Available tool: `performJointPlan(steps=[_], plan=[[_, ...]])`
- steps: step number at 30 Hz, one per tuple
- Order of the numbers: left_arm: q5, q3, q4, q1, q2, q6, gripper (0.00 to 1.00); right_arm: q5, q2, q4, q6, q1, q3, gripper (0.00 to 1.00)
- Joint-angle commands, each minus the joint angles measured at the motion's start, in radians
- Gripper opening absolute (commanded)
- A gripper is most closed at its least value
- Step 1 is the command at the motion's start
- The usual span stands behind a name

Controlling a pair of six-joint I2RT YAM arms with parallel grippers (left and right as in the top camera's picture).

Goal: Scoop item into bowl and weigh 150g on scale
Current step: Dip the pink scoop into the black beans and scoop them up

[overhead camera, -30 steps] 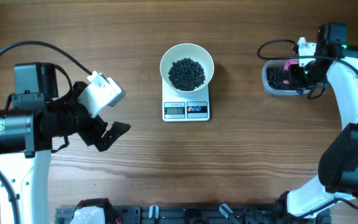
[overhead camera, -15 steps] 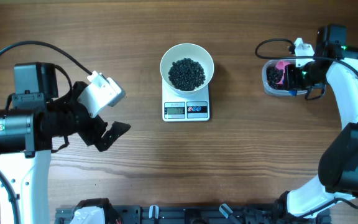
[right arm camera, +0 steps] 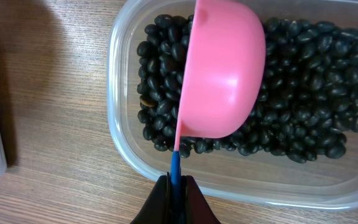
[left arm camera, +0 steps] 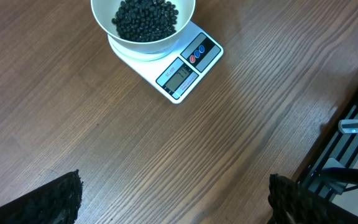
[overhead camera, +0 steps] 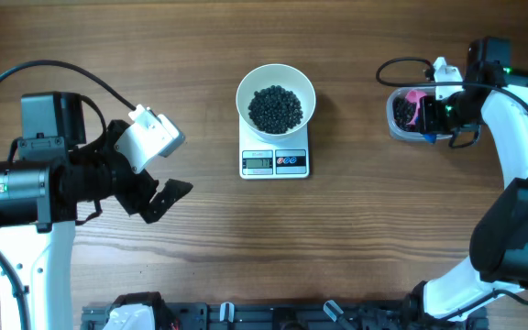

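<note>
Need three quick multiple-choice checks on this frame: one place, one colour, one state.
1. The white bowl sits: A on the scale; B at the table's left edge; C beside the scale.
2. The scoop cup is: A yellow; B pink; C green.
3. The left hand is: A open, empty; B shut on the scoop; C shut on the bowl.

1 A: only the scale's display end shows past the bowl.
2 B: the right wrist view shows it pink.
3 A: its fingers stand wide apart with nothing between them.
</note>
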Motion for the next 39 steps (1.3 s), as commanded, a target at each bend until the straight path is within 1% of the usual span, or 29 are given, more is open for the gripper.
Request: performJointPlan(steps=[1, 5, 8, 17, 19, 22, 26, 29, 32, 36, 39], plan=[[-0.002, -0.005, -0.001, -0.004, 0.003, -0.010, 1.00, -0.078, 0.025, -0.006, 0.002, -0.009, -0.011, 0.04], [-0.002, -0.005, -0.001, -0.004, 0.003, -0.010, 1.00, -0.195, 0.025, -0.008, 0.035, -0.064, -0.011, 0.04], [-0.002, -0.005, -0.001, -0.004, 0.003, -0.010, 1.00, -0.288, 0.025, -0.016, 0.029, -0.116, -0.011, 0.04], [-0.002, -0.005, -0.001, -0.004, 0.003, -0.010, 1.00, -0.482, 0.025, -0.023, 0.025, -0.237, -0.011, 0.04], [-0.002, -0.005, -0.001, -0.004, 0.003, -0.010, 1.00, -0.523, 0.025, -0.041, -0.013, -0.266, -0.011, 0.04], [-0.002, -0.005, -0.001, -0.004, 0.003, -0.010, 1.00, -0.545, 0.025, -0.077, -0.027, -0.312, -0.011, 0.04], [-0.002, -0.005, -0.001, -0.004, 0.003, -0.010, 1.00, -0.670, 0.025, -0.175, -0.131, -0.360, -0.011, 0.04], [-0.002, -0.005, -0.001, -0.004, 0.003, -0.010, 1.00, -0.679, 0.023, -0.224, -0.137, -0.367, -0.011, 0.04], [-0.002, -0.005, -0.001, -0.004, 0.003, -0.010, 1.00, -0.747, 0.008, -0.279, -0.156, -0.361, -0.008, 0.04], [-0.002, -0.005, -0.001, -0.004, 0.003, -0.010, 1.00, -0.831, -0.047, -0.287, -0.145, -0.335, -0.006, 0.04], [-0.002, -0.005, -0.001, -0.004, 0.003, -0.010, 1.00, -0.836, -0.106, -0.275, -0.116, -0.286, -0.006, 0.04]])
